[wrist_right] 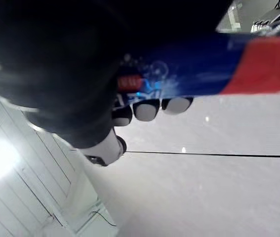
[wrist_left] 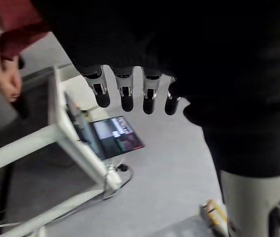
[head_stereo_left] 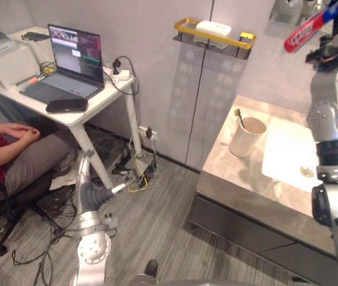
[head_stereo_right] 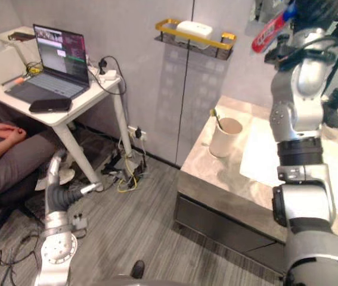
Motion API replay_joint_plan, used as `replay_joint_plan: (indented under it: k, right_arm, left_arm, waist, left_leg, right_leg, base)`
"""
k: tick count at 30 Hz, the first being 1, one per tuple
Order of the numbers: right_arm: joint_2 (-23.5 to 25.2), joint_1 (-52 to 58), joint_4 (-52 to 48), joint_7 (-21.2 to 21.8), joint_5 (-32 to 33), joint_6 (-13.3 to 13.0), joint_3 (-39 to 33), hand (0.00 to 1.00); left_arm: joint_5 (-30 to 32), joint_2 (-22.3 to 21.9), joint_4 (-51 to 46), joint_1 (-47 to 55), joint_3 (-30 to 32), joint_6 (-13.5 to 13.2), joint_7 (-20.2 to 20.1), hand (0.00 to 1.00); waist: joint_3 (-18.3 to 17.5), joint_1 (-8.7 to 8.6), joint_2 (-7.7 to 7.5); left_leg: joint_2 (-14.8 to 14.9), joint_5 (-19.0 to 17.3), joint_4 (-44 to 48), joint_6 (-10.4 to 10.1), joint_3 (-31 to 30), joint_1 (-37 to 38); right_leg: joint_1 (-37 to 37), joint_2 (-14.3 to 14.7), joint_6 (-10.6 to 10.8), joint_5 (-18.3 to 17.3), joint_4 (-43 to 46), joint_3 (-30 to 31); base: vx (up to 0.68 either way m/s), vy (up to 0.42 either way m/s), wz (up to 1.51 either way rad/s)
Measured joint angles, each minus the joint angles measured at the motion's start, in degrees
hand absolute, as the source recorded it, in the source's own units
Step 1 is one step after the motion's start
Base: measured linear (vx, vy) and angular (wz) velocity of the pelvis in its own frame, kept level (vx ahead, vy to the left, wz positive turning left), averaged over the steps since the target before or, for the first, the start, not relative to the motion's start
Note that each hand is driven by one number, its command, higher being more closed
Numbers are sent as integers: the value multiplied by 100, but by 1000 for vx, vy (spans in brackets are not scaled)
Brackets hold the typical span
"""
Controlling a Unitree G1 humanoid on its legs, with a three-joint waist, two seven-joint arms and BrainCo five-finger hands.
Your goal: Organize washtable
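A: While the right hand (wrist_right: 147, 109) is curled round the tube (head_stereo_left: 304, 32), which step is shown?
B: Transport. The tube is held high above the cup (head_stereo_left: 246, 136), to its right. The left hand (wrist_left: 125, 94) hangs relaxed and empty.
A: Next?
B: Probably lowering the tube to the counter (head_stereo_left: 240, 179) beside the cup.

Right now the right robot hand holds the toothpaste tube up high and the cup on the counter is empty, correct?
Not quite: the cup is not empty, a toothbrush stands in it, as the left eye view shows. The right robot hand does hold the toothpaste tube up high, and the cup is on the counter.
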Motion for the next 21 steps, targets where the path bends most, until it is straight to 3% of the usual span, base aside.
replay_joint_plan:
  k: [9,13,21]
  right_arm:
    - [-718,506,-710,355,50,130,2,100]
    - [-758,776,-911,479,55,129,-62,100]
    - [-726,1094,-1265,495,57,129,-94,100]
  left_arm:
    - [-206,-120,1186,163,-2,227,-478,0]
    - [-205,-122,1387,142,14,275,-492,0]
    - [-206,-155,1835,34,245,403,-518,0]
  waist:
    - [218,-90,-18]
    - [238,-174,-26]
    - [405,-168,-44]
  left_leg:
    - [-88,67,37,-11,-137,-120]
    - [-109,67,37,-11,-79,-129]
    - [-91,66,36,-8,199,-138]
  right_leg:
    - [-51,-87,44,-30,33,-165]
    - [-160,-185,84,-81,198,-133]
    - [-400,-189,76,-77,342,169]
  base:
    - [1,1,8]
    - [-15,12,-7]
    - [-50,-10,-16]
